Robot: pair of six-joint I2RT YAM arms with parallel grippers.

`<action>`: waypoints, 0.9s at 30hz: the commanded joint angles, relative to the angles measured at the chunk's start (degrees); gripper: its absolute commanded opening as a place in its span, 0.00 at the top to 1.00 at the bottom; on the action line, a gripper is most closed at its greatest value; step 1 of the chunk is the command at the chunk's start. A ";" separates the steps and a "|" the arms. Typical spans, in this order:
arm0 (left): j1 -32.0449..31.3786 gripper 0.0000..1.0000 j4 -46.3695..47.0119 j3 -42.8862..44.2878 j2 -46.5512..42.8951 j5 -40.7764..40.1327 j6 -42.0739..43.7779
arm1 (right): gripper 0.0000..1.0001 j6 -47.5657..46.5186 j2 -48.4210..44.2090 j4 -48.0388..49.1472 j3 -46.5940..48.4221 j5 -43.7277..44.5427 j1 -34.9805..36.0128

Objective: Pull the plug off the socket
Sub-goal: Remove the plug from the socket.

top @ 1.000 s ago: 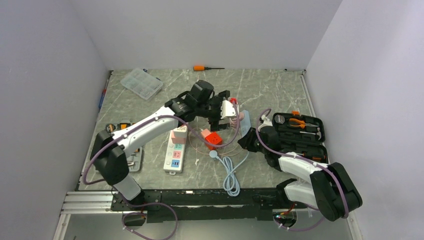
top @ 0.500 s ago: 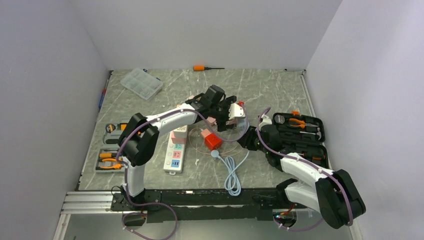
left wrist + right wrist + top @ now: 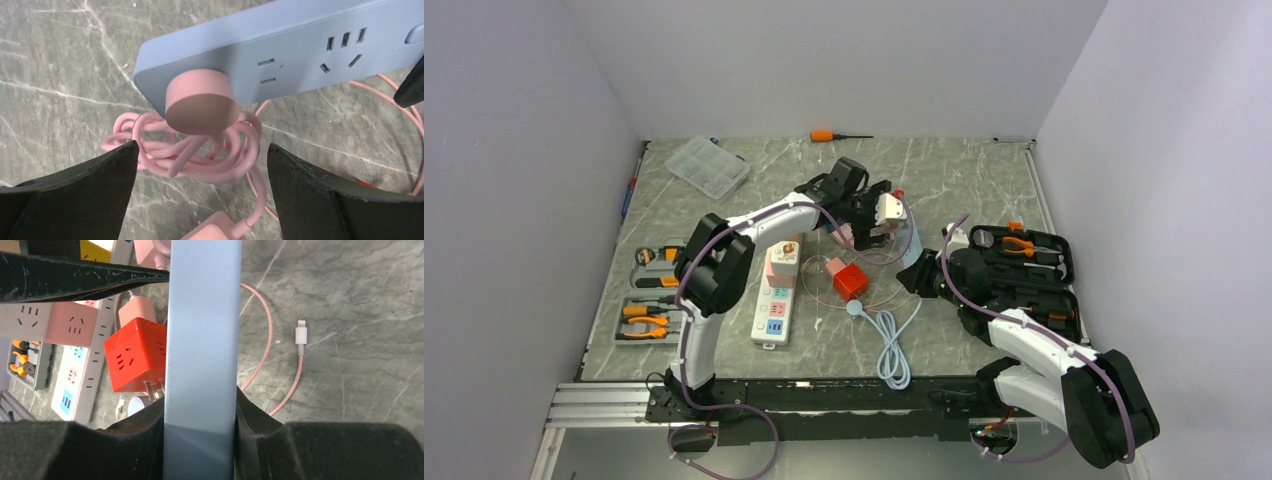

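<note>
A round pink plug [image 3: 200, 102] sits in the end outlet of a pale blue socket strip [image 3: 300, 45], with its pink cord [image 3: 200, 160] coiled beneath it. My left gripper [image 3: 201, 150] is open, one finger on each side just short of the plug, touching nothing. From above, the left gripper [image 3: 879, 222] hovers at the strip's far end. My right gripper [image 3: 200, 415] is shut on the blue strip [image 3: 202, 340], clamping its broad faces and holding it off the table. The right gripper [image 3: 921, 278] is near the table's middle.
A long white power strip [image 3: 774, 300] with pastel panels carries a pink block and lies left of a red cube socket [image 3: 851, 281]. A coiled pale cable [image 3: 886, 350] lies in front. An open tool case [image 3: 1024, 270] is at the right, plier trays [image 3: 649, 300] at the left, an organiser box [image 3: 709, 166] and screwdriver [image 3: 834, 135] at the back.
The left arm's elbow has swung right and its wrist has turned, with the gripper staying over the strip's far end. The right gripper still holds the blue strip.
</note>
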 commanded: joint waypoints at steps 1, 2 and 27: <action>0.06 0.01 -5.86 5.54 1.63 9.13 1.16 | 1.00 -1.04 -2.16 13.99 1.55 -2.61 0.29; -0.04 0.01 -7.75 6.46 1.94 9.91 1.44 | 1.00 -1.23 -1.99 14.44 1.68 -2.73 0.27; 0.84 1.00 -10.18 8.06 0.73 10.75 0.80 | 0.61 -3.60 6.42 18.90 2.63 -9.54 0.26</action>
